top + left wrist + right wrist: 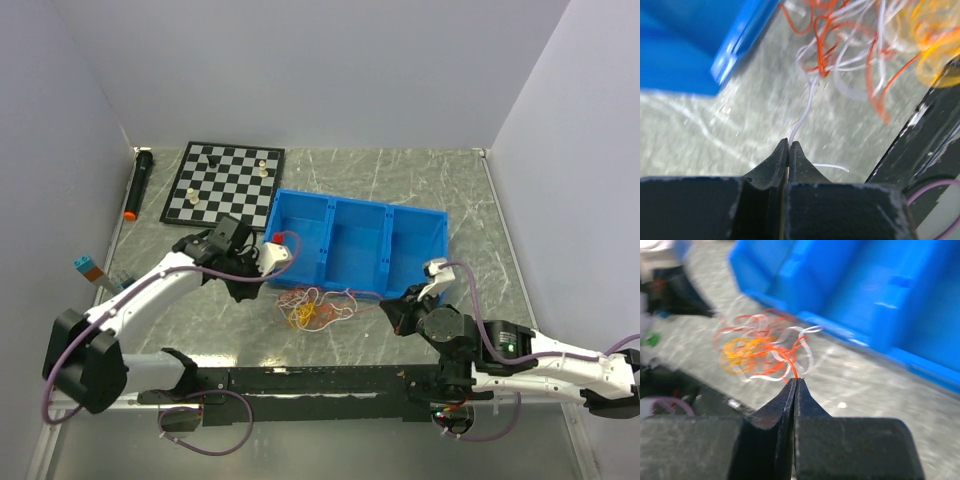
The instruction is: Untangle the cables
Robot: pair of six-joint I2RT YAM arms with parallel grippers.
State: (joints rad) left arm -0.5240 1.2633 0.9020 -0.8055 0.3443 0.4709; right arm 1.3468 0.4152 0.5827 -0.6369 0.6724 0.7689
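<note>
Pale walls (300,70) close in a scratched, grey-green marbled tabletop (420,180). The cables (316,308) lie on it in a red-orange, yellow and white tangle, at seven o'clock from the blue three-bay bin (345,278). The left gripper (789,145) is clenched on a white cable (807,105). The right gripper (795,380) pinches a red-orange cable (790,367). A chessboard (225,185) sits at ten o'clock from the bin.

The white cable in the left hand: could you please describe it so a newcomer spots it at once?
In front of the blue bin lies a tangle of thin cables. The white cable leaves it alone and ends pinched in the shut left hand; its neighbours are red-orange or yellow, or lie bunched.
</note>
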